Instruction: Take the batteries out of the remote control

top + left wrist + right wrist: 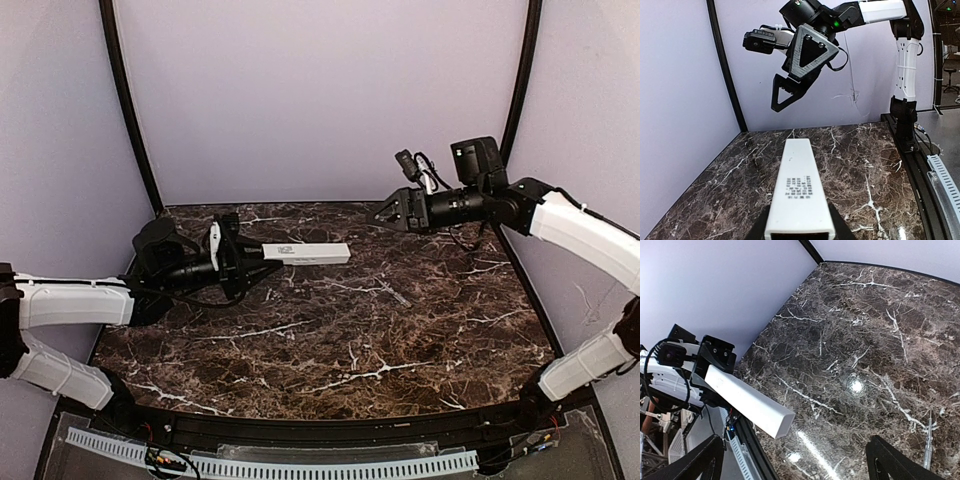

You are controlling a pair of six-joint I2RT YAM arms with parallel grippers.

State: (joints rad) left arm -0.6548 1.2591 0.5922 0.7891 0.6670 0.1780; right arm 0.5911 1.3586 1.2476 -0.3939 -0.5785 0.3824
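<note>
Over marble table (400,330), left gripper (258,257) clamps remote control (310,253).

Bench (400,330) top: dark brown marble-look slab, white veining, glossy. Plain pale lilac wall panels (320,90) on the back and both sides. Black curved poles (128,100) run up the two back corners. White slotted cable duct (300,468) runs along the near edge, just in front of a black rail (300,432). Light comes from overhead: bright glare spot (856,385) on the slab. Grey floor (940,120) shows past the near edge; details there are too small to tell.
</note>
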